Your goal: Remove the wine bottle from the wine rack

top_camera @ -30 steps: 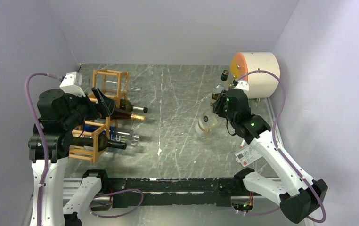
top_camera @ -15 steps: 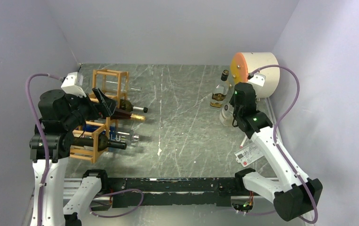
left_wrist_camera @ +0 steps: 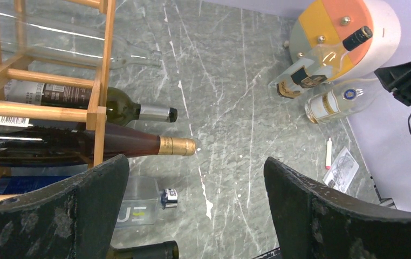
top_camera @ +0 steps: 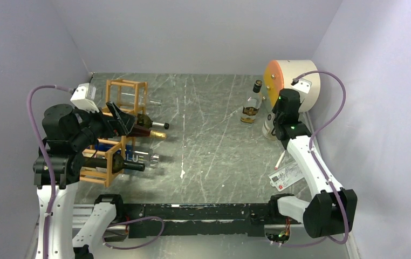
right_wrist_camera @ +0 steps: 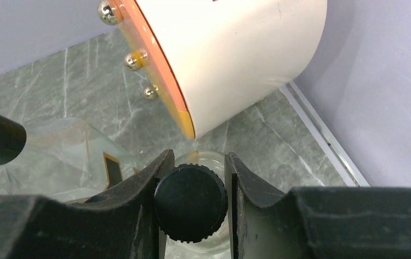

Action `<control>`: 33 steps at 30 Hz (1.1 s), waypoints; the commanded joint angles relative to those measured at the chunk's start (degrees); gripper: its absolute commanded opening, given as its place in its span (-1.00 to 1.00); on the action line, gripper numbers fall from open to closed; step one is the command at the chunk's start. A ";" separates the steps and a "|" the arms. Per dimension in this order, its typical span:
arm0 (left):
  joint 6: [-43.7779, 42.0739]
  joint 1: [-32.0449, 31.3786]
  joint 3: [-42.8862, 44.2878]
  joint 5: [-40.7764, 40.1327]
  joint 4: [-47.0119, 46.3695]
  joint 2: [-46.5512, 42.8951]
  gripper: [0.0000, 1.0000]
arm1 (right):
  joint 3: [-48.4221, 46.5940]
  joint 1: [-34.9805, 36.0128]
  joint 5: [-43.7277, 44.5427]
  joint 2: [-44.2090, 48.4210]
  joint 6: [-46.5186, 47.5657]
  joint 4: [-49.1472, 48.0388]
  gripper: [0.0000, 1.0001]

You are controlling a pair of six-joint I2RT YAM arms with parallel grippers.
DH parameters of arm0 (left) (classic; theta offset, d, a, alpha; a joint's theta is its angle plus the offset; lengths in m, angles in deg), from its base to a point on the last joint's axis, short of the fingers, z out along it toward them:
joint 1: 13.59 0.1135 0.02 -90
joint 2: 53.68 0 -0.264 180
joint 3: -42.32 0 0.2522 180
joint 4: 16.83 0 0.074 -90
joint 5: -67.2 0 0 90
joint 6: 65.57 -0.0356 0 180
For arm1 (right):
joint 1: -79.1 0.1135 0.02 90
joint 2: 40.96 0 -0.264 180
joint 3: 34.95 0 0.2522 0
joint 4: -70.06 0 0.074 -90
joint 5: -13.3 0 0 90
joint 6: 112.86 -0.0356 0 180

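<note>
The wine rack [top_camera: 123, 108] of light wooden bars stands at the table's left and holds several lying bottles, necks pointing right. In the left wrist view [left_wrist_camera: 100, 81] I see a clear bottle [left_wrist_camera: 84, 46], a green one [left_wrist_camera: 111, 105] and a brown gold-capped one [left_wrist_camera: 138, 144] in it. My left gripper [top_camera: 118, 120] is open and empty beside the rack's right face, also seen in its own view [left_wrist_camera: 195, 210]. My right gripper [right_wrist_camera: 197, 164] is shut on the black cap [right_wrist_camera: 191, 202] of a clear bottle [top_camera: 268, 127], held upright beside the white drum.
A white drum with an orange face [top_camera: 296, 81] lies at the back right. A gold-labelled bottle [top_camera: 252, 102] stands left of it. A paper card [top_camera: 285, 175] and a white stick [top_camera: 280, 159] lie near the right edge. A square clear bottle [left_wrist_camera: 130, 208] lies under the rack.
My right arm has carried the clear bottle a short way right, closer to the drum, and turned it a little. The left arm has hardly moved.
</note>
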 commanded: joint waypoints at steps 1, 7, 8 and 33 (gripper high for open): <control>0.49 0.58 -0.67 3.28 -2.94 -0.34 0.97 | -1.97 -1.45 -0.75 0.72 2.87 -14.93 -1.00; 0.49 0.58 -0.24 2.88 -3.51 -0.64 0.97 | -3.80 -3.57 -5.90 -2.81 1.87 -15.86 -1.00; 0.49 0.58 -0.10 3.02 -3.46 -0.61 0.97 | -3.92 -3.61 -5.87 -3.54 1.71 -15.22 -1.00; 1.90 0.58 1.69 1.09 -1.03 -0.27 0.97 | -12.37 -3.56 -6.63 -4.55 -6.48 8.43 0.99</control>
